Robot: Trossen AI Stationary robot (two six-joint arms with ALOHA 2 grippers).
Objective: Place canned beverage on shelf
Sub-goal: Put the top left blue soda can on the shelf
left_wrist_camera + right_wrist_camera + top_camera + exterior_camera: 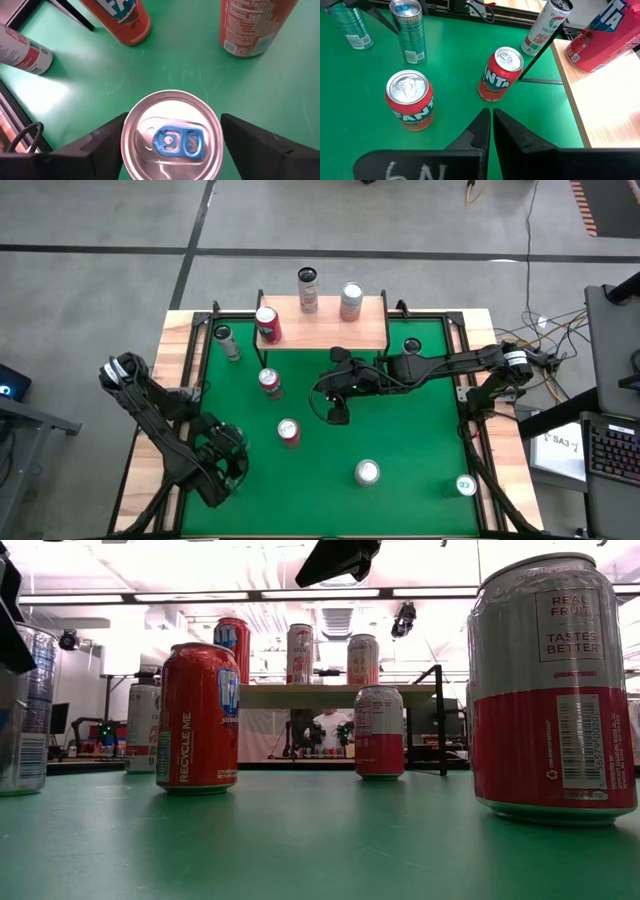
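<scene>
A can with a silver top and a blue tab (172, 135) stands upright on the green table, near its left front. My left gripper (172, 120) is open and points down at a slant, with one finger on each side of the can's top; I cannot tell if either finger touches it. In the high view my left gripper (225, 465) hides this can. The shelf (330, 330), a wood-topped platform at the far edge, carries a red can (267, 325), a slim can (308, 288) and a silver can (350, 300). My right gripper (491, 120) hangs shut over the table's middle.
Two red cans (270, 383) (288, 432) stand mid-table, and a slim can (228, 342) stands by the shelf's left legs. A silver-topped can (367, 472) and a green one (465, 485) stand near the front right. A dark-topped can (412, 345) stands at the far right.
</scene>
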